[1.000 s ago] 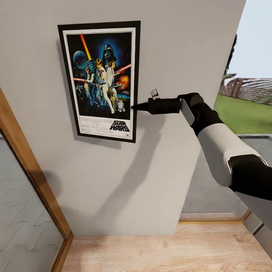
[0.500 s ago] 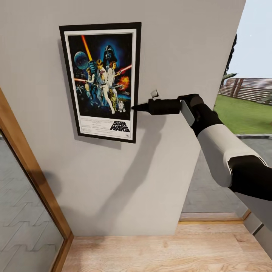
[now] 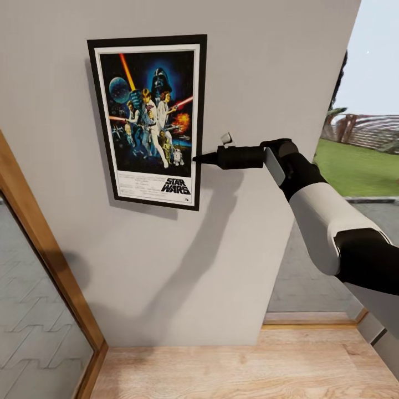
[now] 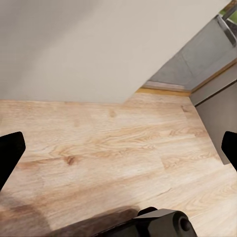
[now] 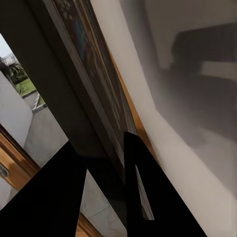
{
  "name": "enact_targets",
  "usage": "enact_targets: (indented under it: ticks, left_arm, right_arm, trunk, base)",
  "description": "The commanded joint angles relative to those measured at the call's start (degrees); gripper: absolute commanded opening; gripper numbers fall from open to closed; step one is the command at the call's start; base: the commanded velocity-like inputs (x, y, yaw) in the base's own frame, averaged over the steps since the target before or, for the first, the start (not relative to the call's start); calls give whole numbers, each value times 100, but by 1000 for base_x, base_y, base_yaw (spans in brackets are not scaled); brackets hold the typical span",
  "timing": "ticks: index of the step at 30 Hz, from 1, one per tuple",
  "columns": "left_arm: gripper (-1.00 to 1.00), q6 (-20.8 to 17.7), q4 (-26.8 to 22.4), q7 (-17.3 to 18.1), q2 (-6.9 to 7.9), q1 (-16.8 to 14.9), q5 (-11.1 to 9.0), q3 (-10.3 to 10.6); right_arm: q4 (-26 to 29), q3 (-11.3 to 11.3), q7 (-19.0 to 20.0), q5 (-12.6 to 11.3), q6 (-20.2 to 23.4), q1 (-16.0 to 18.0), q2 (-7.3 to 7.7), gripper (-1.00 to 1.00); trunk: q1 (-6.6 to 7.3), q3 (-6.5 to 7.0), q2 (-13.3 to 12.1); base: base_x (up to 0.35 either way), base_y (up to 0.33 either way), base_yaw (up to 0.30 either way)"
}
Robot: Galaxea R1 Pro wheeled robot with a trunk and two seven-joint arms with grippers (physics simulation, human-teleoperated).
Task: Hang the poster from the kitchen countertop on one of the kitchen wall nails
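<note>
The poster [image 3: 147, 119], black-framed with dark blue Star Wars artwork, lies flat and upright against the grey wall [image 3: 260, 61]. My right gripper [image 3: 197, 158] reaches in from the right and is shut on the poster's right edge, low down. The right wrist view shows the poster's frame [image 5: 81, 44] running between the two dark fingers of the right gripper [image 5: 101, 143]. My left gripper [image 4: 118, 148] hangs open over the wooden floor [image 4: 123, 138], holding nothing. The wall nails are hidden and the kitchen countertop is out of view.
A wood-framed glass door [image 3: 39, 244] slants along the left. To the right of the wall, a glazed opening [image 3: 360, 166] looks onto lawn and paving. Light wooden floor [image 3: 221, 371] runs along the wall's foot.
The poster's top edge has come down a few pixels and the frame sits a touch further right. The right arm has barely moved.
</note>
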State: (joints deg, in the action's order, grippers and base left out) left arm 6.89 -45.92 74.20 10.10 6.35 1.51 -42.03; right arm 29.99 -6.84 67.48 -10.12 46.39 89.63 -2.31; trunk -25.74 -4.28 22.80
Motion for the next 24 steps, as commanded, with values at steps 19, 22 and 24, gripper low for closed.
enact_targets:
  ticks: [19,22,24]
  left_arm:
    - [100,59,-5,7,1,0,16,-7]
    - [100,59,-8,7,1,-1,16,-7]
    - [100,59,-11,7,1,0,16,-7]
  right_arm:
    - [-2,-10,-7,-51,46,4,3,-100]
    - [-2,-12,-7,-51,46,5,3,-100]
    - [-2,-11,-7,-51,46,5,3,-100]
  trunk:
    - [-4,-11,12]
    - [-4,-11,12]
    - [-4,-11,12]
  base:
    - [17,0,0]
    - [94,0,0]
    - [68,0,0]
